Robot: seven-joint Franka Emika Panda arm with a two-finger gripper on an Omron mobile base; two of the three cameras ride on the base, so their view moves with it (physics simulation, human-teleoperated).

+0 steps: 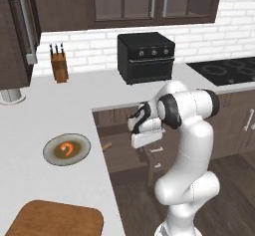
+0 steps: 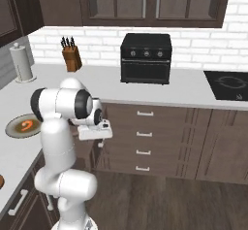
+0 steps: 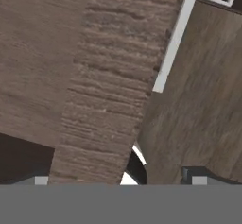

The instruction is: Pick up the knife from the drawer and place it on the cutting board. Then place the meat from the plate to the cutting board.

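Fingers [image 3: 196,176] stand wide apart with nothing between them, their two small dark tips rising at the bottom of the hand view over brown wood grain, a raised wooden edge and a pale silver bar. From the left base view the hand [image 1: 145,133] hangs over the drawer [image 1: 124,153], which is pulled out from the cabinets just beside the bench [image 1: 40,125] edge; a small bit of the knife [image 1: 106,146], its brown handle end, peeks out inside the drawer at its left, next to the bench, and the rest of it is hidden by the bench. Nearest on the bench lies the cutting board [image 1: 55,220], a reddish-brown slab with rounded corners, bare on top. Further along sits the plate [image 1: 66,149], round and grey, well apart from the board, with the meat [image 1: 66,149] curled orange-red at its middle. From the right base view the same plate [image 2: 23,126] and meat [image 2: 26,125] lie to the left of the arm. Beyond, near the white brick wall, a wooden knife block [image 1: 59,63] stands upright with dark handles, and a black toaster oven [image 1: 145,57] sits to its right. A dark cooktop [image 1: 226,71] is set in the far right of the bench, and a paper towel roll [image 2: 22,63] stands at the far left.
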